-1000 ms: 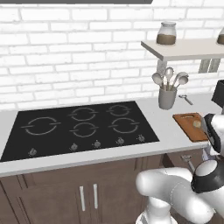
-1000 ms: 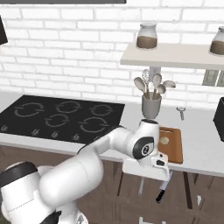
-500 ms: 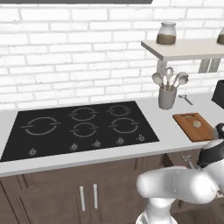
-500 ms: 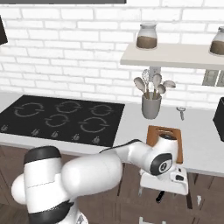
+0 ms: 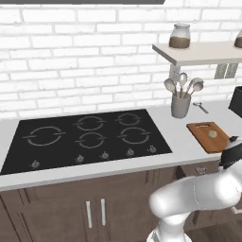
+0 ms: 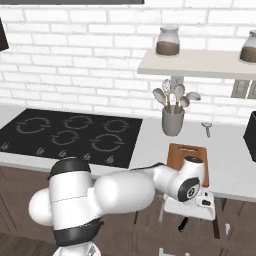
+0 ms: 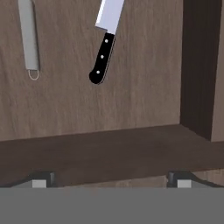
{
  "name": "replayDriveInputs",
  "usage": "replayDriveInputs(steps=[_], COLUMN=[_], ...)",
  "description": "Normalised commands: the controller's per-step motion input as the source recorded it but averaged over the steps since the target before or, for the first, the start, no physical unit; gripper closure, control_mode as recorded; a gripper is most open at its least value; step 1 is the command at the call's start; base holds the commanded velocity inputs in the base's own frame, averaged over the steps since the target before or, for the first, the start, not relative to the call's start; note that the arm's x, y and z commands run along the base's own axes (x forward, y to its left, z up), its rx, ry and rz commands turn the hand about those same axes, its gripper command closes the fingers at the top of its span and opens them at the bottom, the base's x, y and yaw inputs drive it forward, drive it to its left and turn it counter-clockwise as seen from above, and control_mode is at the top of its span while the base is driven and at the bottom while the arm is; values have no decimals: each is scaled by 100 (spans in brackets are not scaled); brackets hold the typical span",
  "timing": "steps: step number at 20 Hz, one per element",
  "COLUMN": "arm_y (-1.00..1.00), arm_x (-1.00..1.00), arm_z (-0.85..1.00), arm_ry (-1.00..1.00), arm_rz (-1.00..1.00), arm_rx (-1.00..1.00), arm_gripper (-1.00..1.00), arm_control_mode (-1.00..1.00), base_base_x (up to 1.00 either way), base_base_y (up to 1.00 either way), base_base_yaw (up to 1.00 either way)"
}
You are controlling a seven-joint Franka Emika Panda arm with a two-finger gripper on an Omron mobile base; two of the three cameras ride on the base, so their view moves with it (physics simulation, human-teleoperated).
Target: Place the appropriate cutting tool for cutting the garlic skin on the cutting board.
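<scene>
Base views flank arm, share counter [image 5: 189,146]; hand view down into open drawer.

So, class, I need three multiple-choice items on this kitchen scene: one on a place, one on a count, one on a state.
1. Where is the garlic?
A. on the cutting board
B. on the hob
C. on the shelf

2. How many burner rings does the hob have?
A. three
B. five
C. seven

3. What does the gripper hold?
A. the knife
B. a spoon
C. nothing

Answers: 1 A, the pale bulb rests on the orange-brown board. 2 B, five rings show on the black glass. 3 C, the knife lies ahead, away from the spread fingertips.
</scene>
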Motion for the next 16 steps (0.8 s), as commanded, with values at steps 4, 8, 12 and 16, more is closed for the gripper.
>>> replayDriveInputs(steps=[4, 8, 12, 16], arm_y=[0, 0, 0, 0], arm_x=[35, -2, -6, 0], arm_z=[-48, -44, -36, -31], arm_ry=[-11, -12, -7, -1], arm_rz=[0, 0, 0, 0], arm_rx=[0, 0, 0, 0], arm_gripper=[-100, -100, -100, -100], arm_control_mode=[-100, -100, -100, -100], base_base_x=[0, 0, 0, 0], base_base_y=[0, 0, 0, 0], base_base_yaw=[0, 0, 0, 0])
